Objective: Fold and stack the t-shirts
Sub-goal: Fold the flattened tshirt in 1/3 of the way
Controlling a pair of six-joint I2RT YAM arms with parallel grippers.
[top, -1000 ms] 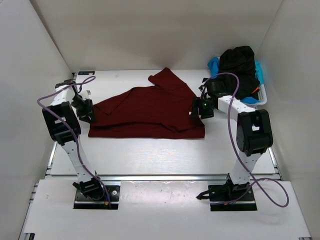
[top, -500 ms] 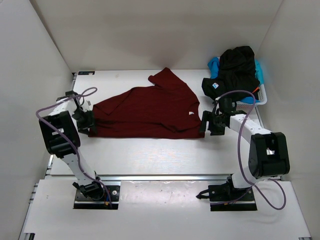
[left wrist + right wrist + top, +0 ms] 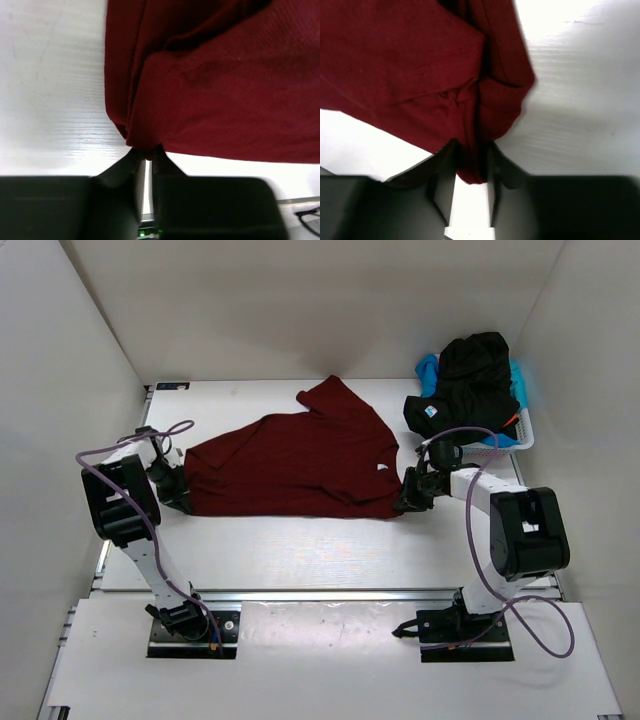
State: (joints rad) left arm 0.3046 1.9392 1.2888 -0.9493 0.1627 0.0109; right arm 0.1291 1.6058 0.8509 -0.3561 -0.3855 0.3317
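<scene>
A dark red t-shirt [image 3: 300, 465] lies spread across the middle of the table, one sleeve pointing to the back. My left gripper [image 3: 178, 502] is shut on the shirt's near left corner [image 3: 142, 145], low on the table. My right gripper [image 3: 405, 502] is shut on the bunched near right corner [image 3: 475, 160]. A black t-shirt [image 3: 470, 380] is heaped on the basket at the back right, with light blue cloth [image 3: 428, 370] and a bit of orange [image 3: 510, 420] showing under it.
A white lattice basket [image 3: 520, 440] stands at the back right corner under the heap. White walls close in the table on the left, back and right. Bare white tabletop [image 3: 300, 550] lies between the shirt and the arm bases.
Both grippers came down to the shirt's near corners and closed on the cloth. The near edge of the shirt has been drawn slightly inward at both ends.
</scene>
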